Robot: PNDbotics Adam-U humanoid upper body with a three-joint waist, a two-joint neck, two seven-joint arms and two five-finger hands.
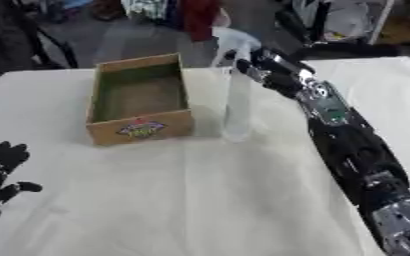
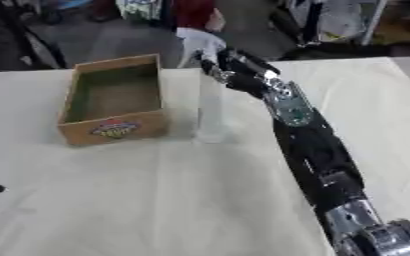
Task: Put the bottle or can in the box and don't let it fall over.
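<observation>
— Item one: left hand, recorded at the lower left corner, fingers spread and idle, nothing held.
— Item two?
— Clear bottle, listed upright on the white table, just beside the wooden box on its right. Long axis is kept vertical.
— And the nearer hand?
— Right hand, entered at the bottle's top; whether the fingers are clamped on it cannot be told. A short leftward carry is judged needed.

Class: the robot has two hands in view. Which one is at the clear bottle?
The right hand, reaching the clear bottle's top beside the wooden box; the left hand rests open at lower left.
</observation>
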